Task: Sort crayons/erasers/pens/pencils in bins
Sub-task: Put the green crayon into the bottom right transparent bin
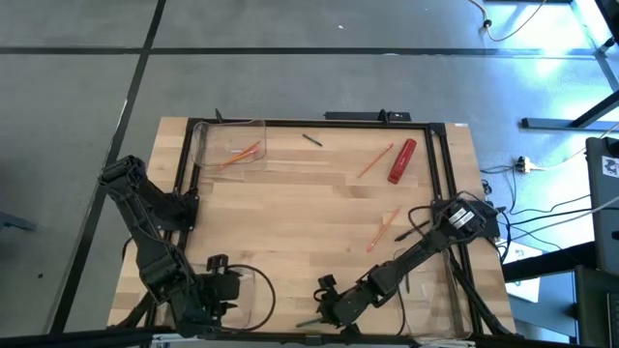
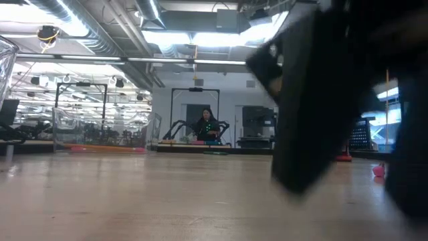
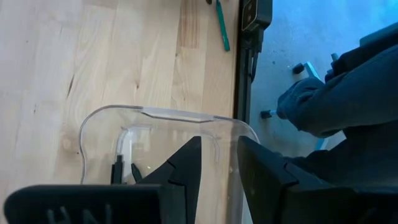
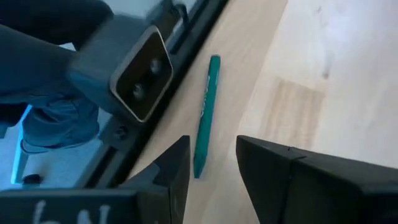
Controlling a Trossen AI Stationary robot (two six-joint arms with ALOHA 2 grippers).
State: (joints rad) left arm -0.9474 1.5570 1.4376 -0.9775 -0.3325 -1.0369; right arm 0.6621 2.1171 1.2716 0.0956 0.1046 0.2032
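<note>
Right pincer point(image 4: 211, 171) hangs parted, low over a green crayon point(image 4: 206, 115); left pincer point(image 3: 219, 165), parted, over a bin point(image 3: 158, 115).

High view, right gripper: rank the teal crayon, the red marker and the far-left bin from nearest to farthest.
From the right gripper, at the table's near edge:
1. The teal crayon, right beside it at the near edge.
2. The red marker, toward the far right.
3. The bin, at the far-left corner, holding pencils.

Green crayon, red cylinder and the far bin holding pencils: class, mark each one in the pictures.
green crayon point(image 4: 206, 115): right wrist view, middle of its shaft.
red cylinder point(image 1: 402, 160): high view, middle of its body.
far bin point(image 1: 200, 145): high view, its clear left wall.
</note>
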